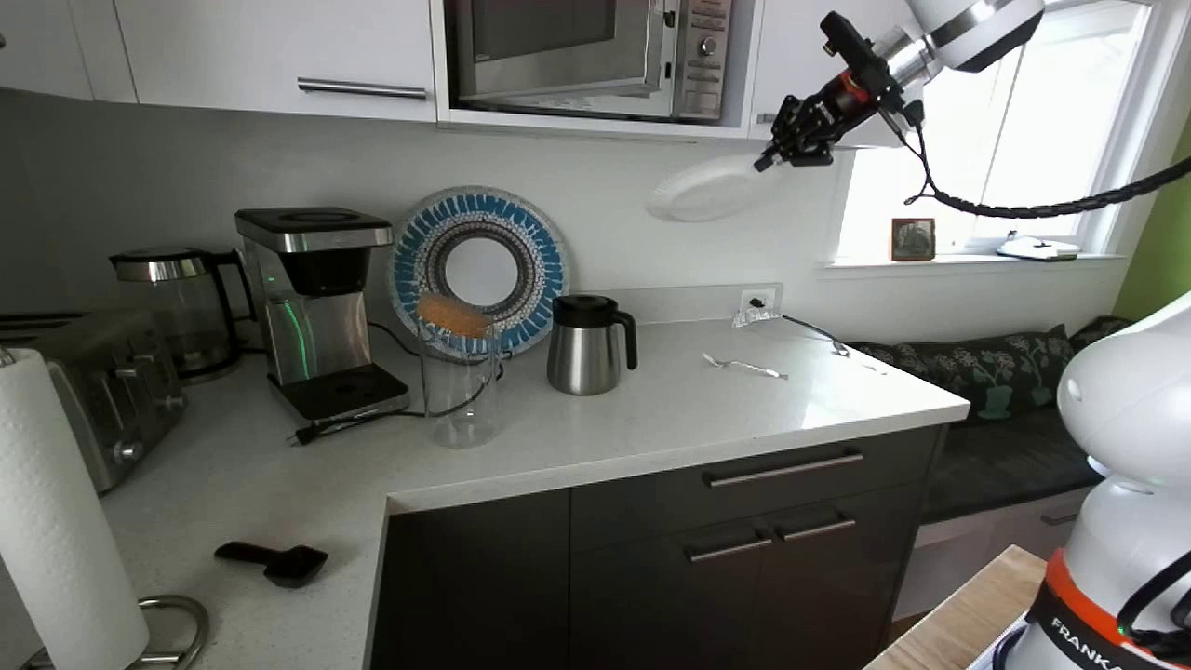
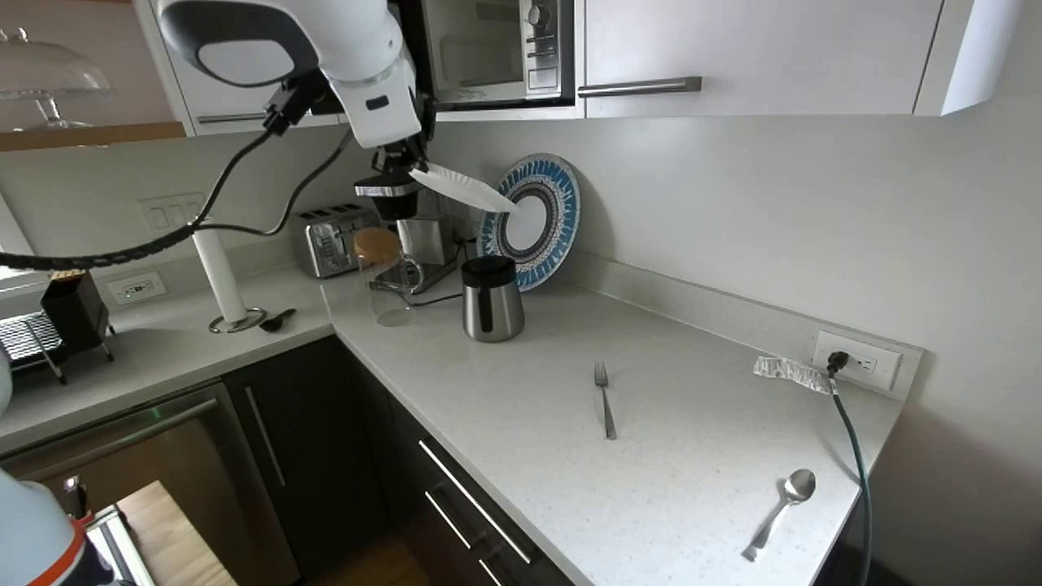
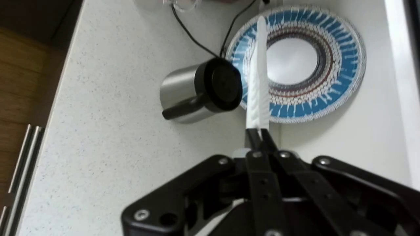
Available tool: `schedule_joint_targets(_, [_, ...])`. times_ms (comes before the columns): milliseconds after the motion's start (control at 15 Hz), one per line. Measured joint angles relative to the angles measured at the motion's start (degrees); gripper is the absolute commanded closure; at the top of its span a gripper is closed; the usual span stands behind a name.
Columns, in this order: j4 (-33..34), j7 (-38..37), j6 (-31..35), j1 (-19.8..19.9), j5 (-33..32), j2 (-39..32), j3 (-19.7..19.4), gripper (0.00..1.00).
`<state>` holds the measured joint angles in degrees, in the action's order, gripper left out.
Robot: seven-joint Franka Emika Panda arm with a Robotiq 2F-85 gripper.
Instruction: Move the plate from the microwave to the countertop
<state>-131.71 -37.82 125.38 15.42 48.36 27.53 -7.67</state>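
Note:
The small white plate [image 1: 704,192] hangs in the air below the microwave's right side in an exterior view. My gripper [image 1: 765,162] is shut on the plate's edge. The plate is tilted and also shows edge-on in an exterior view [image 2: 466,189]. In the wrist view the plate [image 3: 257,85] is edge-on between the closed fingertips [image 3: 259,132]. The silver microwave [image 1: 700,58] sits in the upper cabinets, its door slightly ajar; it is partly cut off in both exterior views [image 2: 544,49]. The white countertop [image 1: 670,423] lies well below the plate and also fills much of the wrist view [image 3: 108,157].
A steel kettle [image 1: 584,349] and a blue-and-white decorative plate [image 1: 549,270] stand at the wall. A glass jar [image 1: 461,395], coffee maker [image 1: 321,316] and toaster [image 1: 121,381] are farther left. A fork [image 2: 605,399], spoon [image 2: 785,505] and power cord [image 2: 855,439] lie on the counter.

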Motion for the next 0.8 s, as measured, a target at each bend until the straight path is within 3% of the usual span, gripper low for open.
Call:
schedule_joint_targets(600, [-18.58,-0.61,34.92,-1.1,3.67,-2.24,5.46,0.99])
schedule_joint_targets(800, [-19.69,-0.61,38.33,-1.68,4.53,-3.89,5.49,0.99])
